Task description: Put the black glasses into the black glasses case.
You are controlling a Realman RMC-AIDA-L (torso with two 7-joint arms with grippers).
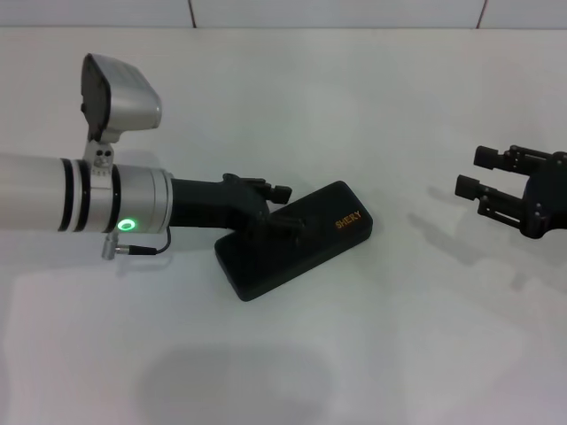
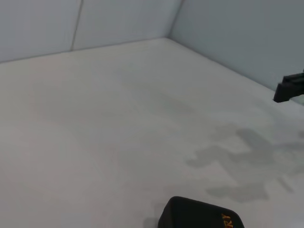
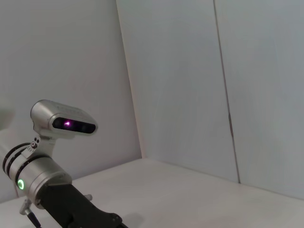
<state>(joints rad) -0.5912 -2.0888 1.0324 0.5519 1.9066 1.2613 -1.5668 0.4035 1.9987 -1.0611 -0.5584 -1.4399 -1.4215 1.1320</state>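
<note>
White matte tabletop (image 1: 283, 115) is seen w/ faint smudgy shadows, esp. towards the right edge and near the front edge. Pale panelled wall (image 1: 354, 12) is met along the far edge; vertical seams are visible in it. In the left wrist view a room corner is shown where two pale walls join behind the table; in the right wrist view tall wall panels w/ a vertical seam and another corner are shown.

The black glasses case (image 1: 297, 241) is laid flat approx. mid-table, slightly left of centre, lid closed, set diagonally w/ one end towards the far right corner and the other towards the front left. Orange lettering is seen on the lid near its far-right end. One rounded corner of the case (image 2: 202, 216) w/ orange letters is caught in the left wrist view.

The black glasses are not visible in any view; location can't be told.

Left gripper (image 1: 282, 208) is reached in from the left edge and is held over the case's left-hand half, fingers at/on the lid; contact can't be confirmed. Its jaws are apart, though they blend into the black case. Silver arm w/ green LED and wrist cam is seen behind it.

Right gripper (image 1: 477, 173) is parked near the right edge, well apart from the case, above the surface w/ jaws apart, nothing between them.
</note>
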